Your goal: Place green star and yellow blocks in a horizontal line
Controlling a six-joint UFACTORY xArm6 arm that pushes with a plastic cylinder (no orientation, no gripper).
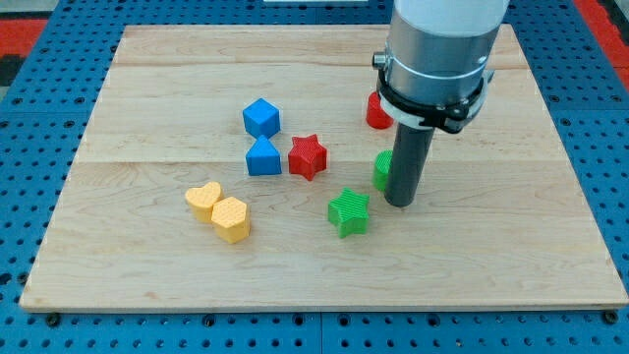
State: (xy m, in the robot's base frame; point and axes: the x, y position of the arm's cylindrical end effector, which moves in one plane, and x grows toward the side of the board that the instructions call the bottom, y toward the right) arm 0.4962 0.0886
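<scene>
Presently the green star (349, 211) sits low of centre on the bench (147, 88), a ribbed, five-pointed plastic piece lying flat. My tip (400, 203) stands just beside it, to the view's right and very slightly higher, with a narrow gap showing; I judge no contact. I carry no jaws at all, only a straight dark rod under a grey collar, so nothing is held and nothing can be.

The governing relation: the star lies to the view's left of my tip, and the two yellow blocks lie further left again at nearly the same height. A leftward push would, in my judgement, drive the star toward them along a roughly horizontal line.

The yellow heart (203, 199) and the yellow hexagonal block (231, 218) touch one another, the hexagonal one lower and to the right. They stand well apart from the star.

Other items noted: a second green block (381, 169), partly hidden behind my rod, shape not determinable; a red star (307, 155); a blue cube (260, 117) above a second blue block (262, 157); a red block (377, 111) near the collar, partly obscured. All share the same ribbed finish. The bench is pale, smooth-grained wood.
</scene>
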